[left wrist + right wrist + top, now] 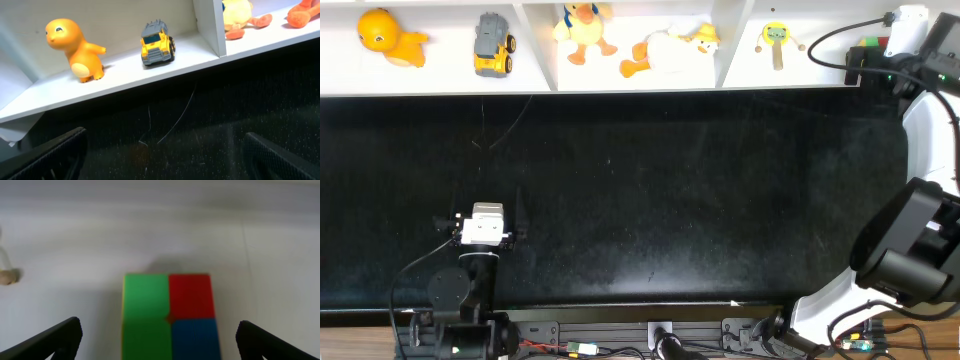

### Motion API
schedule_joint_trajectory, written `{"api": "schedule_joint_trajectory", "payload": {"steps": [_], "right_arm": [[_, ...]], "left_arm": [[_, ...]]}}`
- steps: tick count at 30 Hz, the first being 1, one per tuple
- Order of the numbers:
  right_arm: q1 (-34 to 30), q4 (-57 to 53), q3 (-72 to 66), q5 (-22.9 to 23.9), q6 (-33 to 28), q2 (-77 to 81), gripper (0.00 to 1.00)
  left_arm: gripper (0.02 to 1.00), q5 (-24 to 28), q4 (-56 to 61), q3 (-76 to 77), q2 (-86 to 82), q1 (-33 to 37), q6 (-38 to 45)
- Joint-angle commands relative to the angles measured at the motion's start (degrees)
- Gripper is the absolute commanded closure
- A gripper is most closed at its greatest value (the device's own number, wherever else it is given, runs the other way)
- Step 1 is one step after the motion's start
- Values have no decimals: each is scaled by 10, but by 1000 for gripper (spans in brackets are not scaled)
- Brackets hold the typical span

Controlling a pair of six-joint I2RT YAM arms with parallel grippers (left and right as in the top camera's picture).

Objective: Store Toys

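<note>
Colour-block cube [170, 315]: sits in shelf [800, 82] bay, upper right; judged stored. Right gripper [157, 330]: 2 fingers spread wide either side of cube, gripping nothing. Left gripper [165, 137]: spread wide, empty.

a black mat [650, 200] covers the worktop, marked by thin pale scratches [176, 123] toward its far edge.

White shelf [620, 90] of toys behind a black table [670, 190].
Along the shelf we find an orange figure [390, 38], yellow truck [492, 45], two plush ducks [584, 30] [670, 50], green rattle [776, 40] and coloured cube [170, 315].
</note>
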Motion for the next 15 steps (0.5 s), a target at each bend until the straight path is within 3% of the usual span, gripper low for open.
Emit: {"api": "schedule_joint_trajectory", "payload": {"steps": [1, 15], "right_arm": [[-1, 27, -77, 7, 5, -75, 5], [8, 63, -313, 7, 14, -292, 3]], "left_arm": [[20, -7, 2, -4, -6, -3, -6], [20, -7, 2, -4, -6, -3, -6]]}}
